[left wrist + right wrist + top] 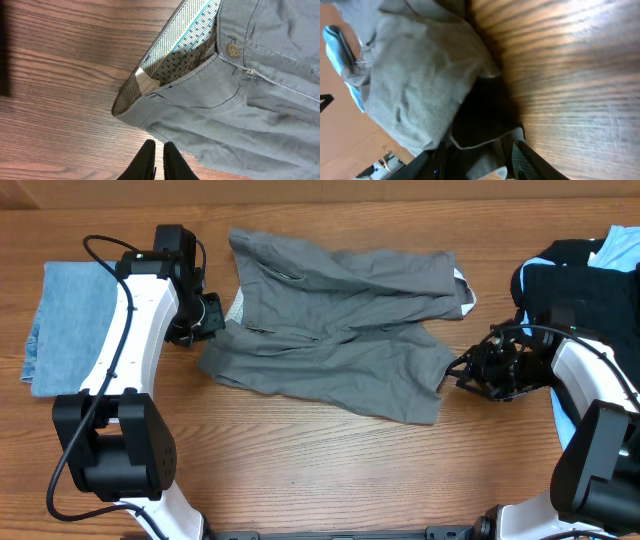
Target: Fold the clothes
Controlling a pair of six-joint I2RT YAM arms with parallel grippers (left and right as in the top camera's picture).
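Two hands. Left hand (159,150): fingers together, over the brown wooden counter (300,470), just beside the waistband of the large grey woven garment (330,330) spread at frame centre. Right hand (479,149): fingers apart, straddling that garment's right-side hem. Folded denim-blue cloth (65,320): far left.

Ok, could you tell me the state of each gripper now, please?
Left gripper: shut, holding nothing.
Right gripper: jaws around the hem of the grey shorts; grip cannot be told.

Grey shorts (340,330) lie rumpled across the middle of the table (330,470), waistband open (dotted lining, metal button showing). Folded denim-blue garment (70,320) far left; black garment (560,280) and light blue garment (622,248) heaped far right.
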